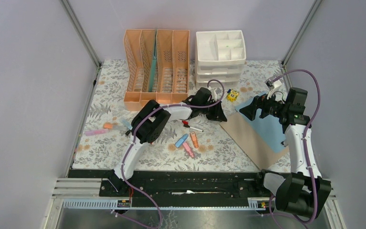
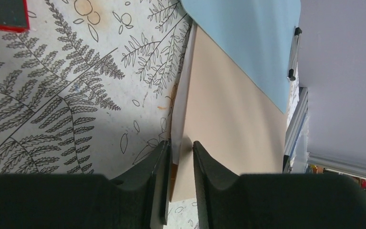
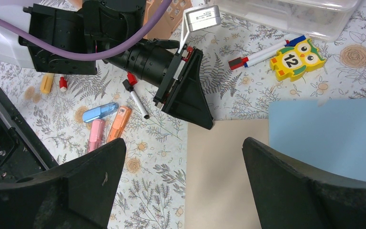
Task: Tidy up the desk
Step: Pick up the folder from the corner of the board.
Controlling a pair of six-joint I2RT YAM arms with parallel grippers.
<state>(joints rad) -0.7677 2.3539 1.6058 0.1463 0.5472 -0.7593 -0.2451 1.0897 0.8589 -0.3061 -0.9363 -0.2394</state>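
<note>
Counter (image 1: 100,152) fills the whole workspace and obviously isn't something you lift. It's flat and fixed with a soft printed cloth on top, so my guess is the cloth bunches if a tool drags across it. What actually gets grabbed is the loose stuff lying on it.

Nearest are the pens (image 1: 187,142), one bunch mid-counter and a few more off to the left. They look light, stiff and round and will probably roll, so I'd pinch them across the barrel.

Just past them the left tool (image 2: 181,148) is down at the edge of the tan sheet (image 2: 233,124). Its jaws stand narrowly apart with a finger each side of that edge, not pinched on it as far as I can see. The sheet looks thin, light and floppy and lies flat, so an edge or corner is the only place to take it.

The blue sheet (image 1: 269,133) overlaps its far side, same deal. The right tool (image 3: 183,143) hovers over both sheets, jaws wide, holding nothing.

A little owl (image 3: 298,59) sits just in front of the drawers (image 1: 219,57).

At the back, the rack (image 1: 171,67) has a teal folder (image 1: 151,62) standing in a middle slot, and I can't make out anything in the others. The drawers' top tray looks bare. The drawers below are shut, so no idea what's inside
</note>
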